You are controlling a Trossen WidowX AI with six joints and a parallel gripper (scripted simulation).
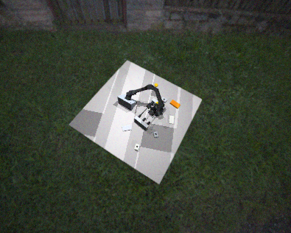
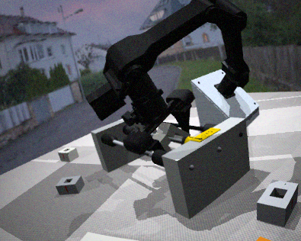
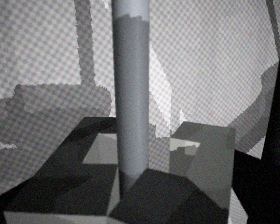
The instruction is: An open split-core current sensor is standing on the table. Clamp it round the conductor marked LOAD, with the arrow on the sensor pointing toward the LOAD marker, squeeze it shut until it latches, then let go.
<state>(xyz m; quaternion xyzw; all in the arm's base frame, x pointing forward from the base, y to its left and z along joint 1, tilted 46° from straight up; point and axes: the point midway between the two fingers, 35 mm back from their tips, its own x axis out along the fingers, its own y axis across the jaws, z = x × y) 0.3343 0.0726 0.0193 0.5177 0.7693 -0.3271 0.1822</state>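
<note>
The grey sensor (image 2: pixel 167 135) (image 3: pixel 207 145) is between the fingers of my gripper (image 2: pixel 164 136), which is shut on it. In the wrist view its two halves stand on either side of a grey conductor (image 3: pixel 132 90), with a gap still showing between them. The conductor's lower end is hidden behind a dark part of the sensor. The yellow marker (image 2: pixel 206 134) (image 1: pixel 157 102) lies on top of the near panel, by one conductor's end; its lettering is too blurred to read. The arrow and the latch cannot be made out.
Conductors run between a near panel (image 2: pixel 211 168) and a far panel (image 2: pixel 106 156). Blocks with square holes (image 2: pixel 277 202) (image 2: pixel 68 187) (image 2: pixel 68 155) stand around them. An orange block (image 1: pixel 174 104), a white tile (image 1: pixel 171 119) and a pale card (image 1: pixel 127 128) lie about. A pale box (image 1: pixel 127 102) is at the arm's base.
</note>
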